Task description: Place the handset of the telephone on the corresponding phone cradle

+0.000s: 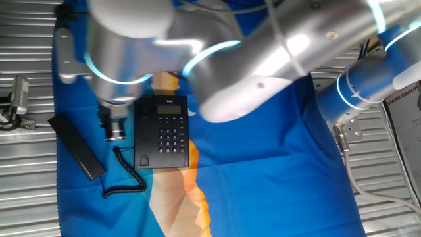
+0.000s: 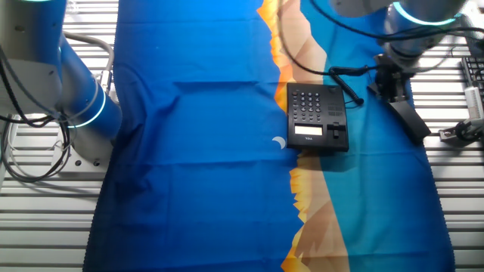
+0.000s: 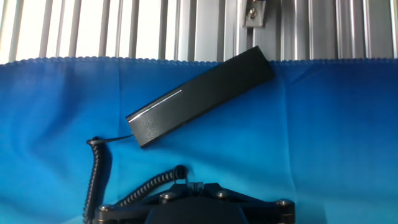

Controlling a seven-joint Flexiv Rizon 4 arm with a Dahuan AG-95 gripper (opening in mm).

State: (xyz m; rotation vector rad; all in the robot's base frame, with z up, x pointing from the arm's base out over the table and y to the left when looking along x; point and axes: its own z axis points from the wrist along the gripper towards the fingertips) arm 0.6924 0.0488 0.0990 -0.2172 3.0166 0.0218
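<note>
The handset is a slim black bar lying flat on the blue cloth, left of the telephone and apart from it. Its coiled cord loops from its near end back to the phone. The phone cradle is the narrow strip along the phone's left edge, and nothing rests in it. My gripper hangs over the cloth between the handset and the phone, holding nothing. In the hand view the handset lies slanted ahead near the cloth's edge, and my closed fingertips are in sight at the bottom edge. The other fixed view shows the gripper just beyond the handset.
The blue cloth covers a slatted metal table. A metal bracket stands off the cloth left of the handset. The arm's base with cables is at the right. My large silver arm links block the upper part of one fixed view.
</note>
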